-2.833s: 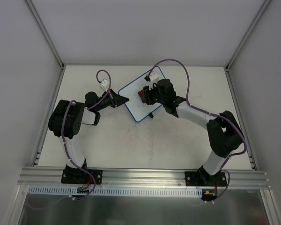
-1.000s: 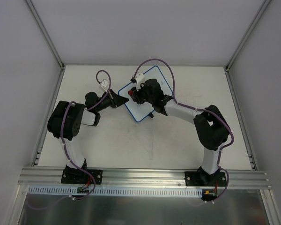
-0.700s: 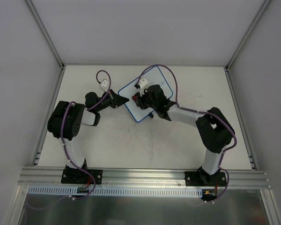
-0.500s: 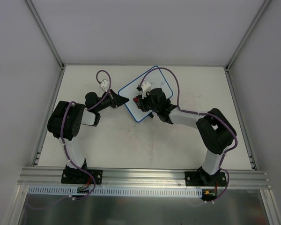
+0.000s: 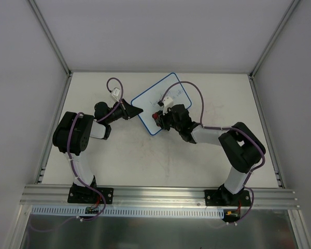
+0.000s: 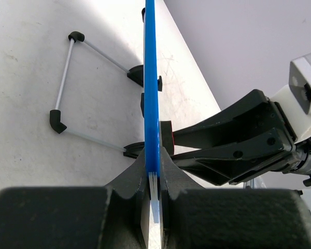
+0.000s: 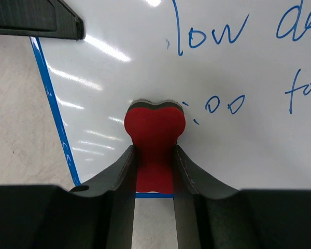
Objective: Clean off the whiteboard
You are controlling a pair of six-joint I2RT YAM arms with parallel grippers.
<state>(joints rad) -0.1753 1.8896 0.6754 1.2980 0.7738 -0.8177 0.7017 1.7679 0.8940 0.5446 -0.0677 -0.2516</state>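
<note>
The whiteboard lies tilted in the middle of the table, white with a blue rim. Blue handwriting remains on it in the right wrist view. My left gripper is shut on the board's left edge; in the left wrist view the blue rim sits edge-on between the jaws. My right gripper is shut on the red eraser and presses it on the board near its near-left corner. The eraser shows as a small red spot in the top view.
The board's wire stand with black feet rests on the pale tabletop under the board. Grey walls enclose the table on three sides. A metal rail runs along the near edge.
My right gripper with the eraser has slid from the board's upper left down toward its near-left corner. The left gripper and the board have stayed put.
</note>
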